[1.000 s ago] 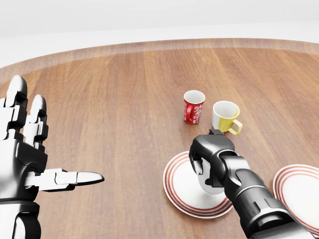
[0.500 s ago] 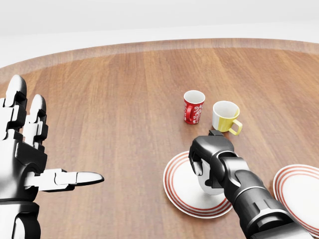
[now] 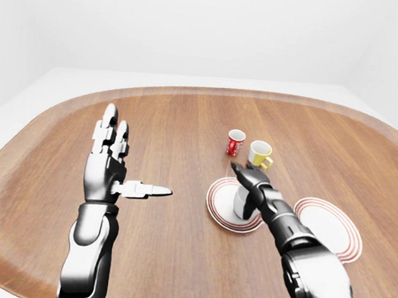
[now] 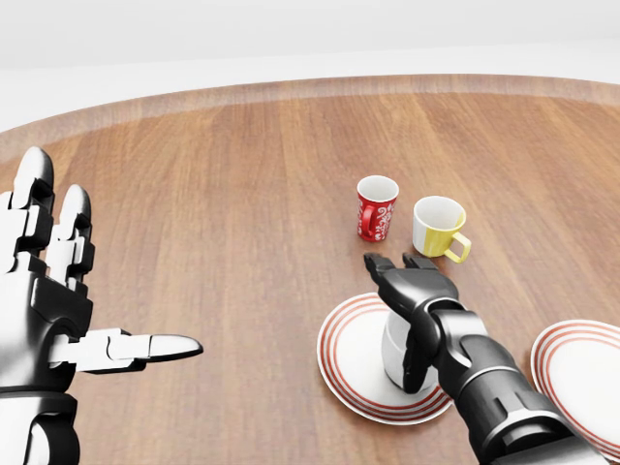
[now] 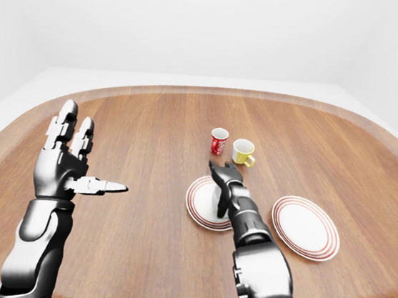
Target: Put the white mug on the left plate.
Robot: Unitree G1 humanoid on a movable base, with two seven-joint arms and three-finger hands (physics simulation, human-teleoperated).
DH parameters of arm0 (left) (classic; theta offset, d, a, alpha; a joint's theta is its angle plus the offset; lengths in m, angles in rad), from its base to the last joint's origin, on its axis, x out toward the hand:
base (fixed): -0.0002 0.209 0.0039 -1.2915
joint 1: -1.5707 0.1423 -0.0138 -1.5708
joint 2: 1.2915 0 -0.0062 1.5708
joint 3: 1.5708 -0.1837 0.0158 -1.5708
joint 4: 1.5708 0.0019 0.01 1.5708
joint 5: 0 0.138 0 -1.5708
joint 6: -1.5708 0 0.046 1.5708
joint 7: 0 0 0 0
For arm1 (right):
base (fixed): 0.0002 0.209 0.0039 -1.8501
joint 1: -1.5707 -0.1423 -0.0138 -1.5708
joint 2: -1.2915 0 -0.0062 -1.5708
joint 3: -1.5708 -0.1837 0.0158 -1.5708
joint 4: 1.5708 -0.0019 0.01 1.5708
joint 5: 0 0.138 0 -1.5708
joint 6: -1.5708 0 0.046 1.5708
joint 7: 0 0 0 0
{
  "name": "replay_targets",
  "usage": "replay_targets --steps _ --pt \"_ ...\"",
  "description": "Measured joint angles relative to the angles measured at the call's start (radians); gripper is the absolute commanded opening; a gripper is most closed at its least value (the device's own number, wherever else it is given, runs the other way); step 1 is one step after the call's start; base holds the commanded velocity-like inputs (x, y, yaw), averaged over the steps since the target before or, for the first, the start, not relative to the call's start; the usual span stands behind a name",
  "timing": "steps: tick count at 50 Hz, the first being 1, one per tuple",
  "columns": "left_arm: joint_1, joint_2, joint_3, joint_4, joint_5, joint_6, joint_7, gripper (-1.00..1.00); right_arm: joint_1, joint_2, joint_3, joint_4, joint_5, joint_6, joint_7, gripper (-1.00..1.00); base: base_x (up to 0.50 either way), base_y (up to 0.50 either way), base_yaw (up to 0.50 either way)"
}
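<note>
Wooden boards run across the whole table, and nearest to the robot its two arms reach out over them. At the left of the head view the left hand is held upright with its fingers straight up and its thumb pointing sideways; it holds nothing and stands well apart from the crockery, likely parked there to keep out of the way.

Further in, the right hand hangs over the left plate. Its fingers are splayed open, stretched toward the top of the view, and are not closed round anything. Below them the white mug stands upright on the plate's white middle, inside the red rings, partly hidden by the wrist. I cannot tell whether the palm is touching the mug's rim. By the look of it the mug is set down where the task wants it, and the open fingers suggest a release.

At the right edge lies the right plate, bare. Beyond the hand, a red mug and a yellow mug stand just beside each other, clear of the plates.
</note>
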Motion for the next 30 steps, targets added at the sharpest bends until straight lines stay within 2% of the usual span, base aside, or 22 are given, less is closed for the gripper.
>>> replay_targets --steps 30 --pt "0.005 -0.002 -0.004 0.002 0.002 0.0 -0.004 1.0 0.021 -0.011 0.001 -0.021 0.007 0.0 0.029 1.0 0.0 0.0 0.0"
